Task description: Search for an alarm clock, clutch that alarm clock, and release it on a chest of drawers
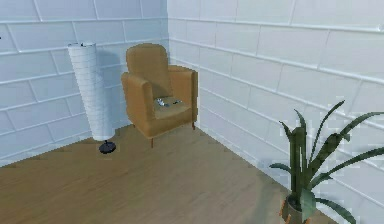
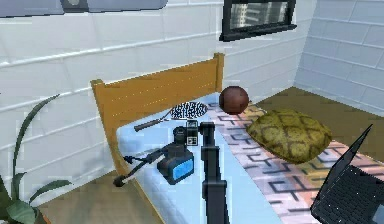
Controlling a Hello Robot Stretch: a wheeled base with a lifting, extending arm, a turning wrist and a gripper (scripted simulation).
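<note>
**Forward view.** A tan armchair [image 1: 158, 90] stands in the corner of a room with white brick walls and a wooden floor [image 1: 150, 185]. A small pale object [image 1: 167, 100] lies on its seat, too small to identify. A white cylindrical floor lamp [image 1: 88, 90] stands just beside the chair, at the view's left. A potted plant [image 1: 312, 165] occupies the lower right.

**Arm side view.** A bed [image 2: 275, 170] with a wooden headboard [image 2: 150, 95] carries a racket [image 2: 178, 113], a brown ball [image 2: 233, 98], a mottled green cushion [image 2: 290, 133] and an open laptop [image 2: 350, 180]. The arm [image 2: 212, 185] rises over the mattress. The gripper [image 2: 128, 170] extends to the view's left past the bed's edge. A dark, blue-faced box [image 2: 180, 167] sits at the gripper's body, on or just above the bedding. Whether this box is the alarm clock cannot be told. The state of the fingers [image 2: 140, 172] cannot be told, nor whether they hold anything. A window [image 2: 258, 15] is set high in the wall, and plant leaves [image 2: 25, 165] show at the left edge.
</note>
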